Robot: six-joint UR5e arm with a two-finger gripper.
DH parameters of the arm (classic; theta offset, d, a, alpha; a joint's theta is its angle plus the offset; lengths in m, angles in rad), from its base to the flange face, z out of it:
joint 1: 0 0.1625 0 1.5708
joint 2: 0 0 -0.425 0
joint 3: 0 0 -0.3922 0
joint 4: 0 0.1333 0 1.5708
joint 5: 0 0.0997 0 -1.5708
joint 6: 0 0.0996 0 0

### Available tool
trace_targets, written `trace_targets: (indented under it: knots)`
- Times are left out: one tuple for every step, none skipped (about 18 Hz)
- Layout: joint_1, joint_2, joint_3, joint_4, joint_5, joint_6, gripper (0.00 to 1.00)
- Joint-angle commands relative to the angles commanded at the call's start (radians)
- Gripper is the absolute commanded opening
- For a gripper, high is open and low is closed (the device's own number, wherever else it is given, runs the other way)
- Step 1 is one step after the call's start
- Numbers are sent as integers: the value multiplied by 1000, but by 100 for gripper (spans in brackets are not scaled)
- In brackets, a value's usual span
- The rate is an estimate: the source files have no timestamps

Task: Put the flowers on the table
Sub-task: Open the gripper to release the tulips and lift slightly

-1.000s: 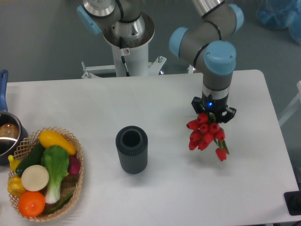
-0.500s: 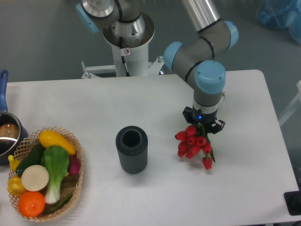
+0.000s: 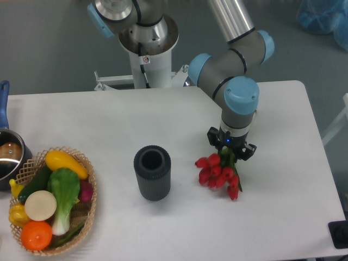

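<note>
- a wicker basket [image 3: 89, 209] of vegetables sat at the near left of the table [image 3: 293, 217].
- a dark ribbed vase [image 3: 152, 173] stood upright near the middle, apart from the flowers.
- the flowers [image 3: 218, 173], red heads bunched, lay right of the vase, low over the table; contact with it could not be told.
- the pincer [image 3: 230, 150] pointed down, pinching the flowers at the stems.
- a pot [image 3: 7, 155] showed at the left edge.
</note>
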Motion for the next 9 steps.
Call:
trace_targets:
  knots:
    - [6, 3, 0, 0, -3, -6, 100]
    - [14, 5, 0, 0, -9, -14, 100]
    - [20, 6, 0, 0, -18, -29, 100]
    - [23, 8, 0, 0, -21, -41, 100]
    - [34, 11, 3, 2, -23, -46, 100]
    - [43, 11, 9, 2, -23, -46, 100]
    - [49, 11, 24, 0, -23, -46, 100]
    - [49, 11, 35, 0, -23, -46, 100]
    - [49, 12, 44, 0, -25, -45, 100]
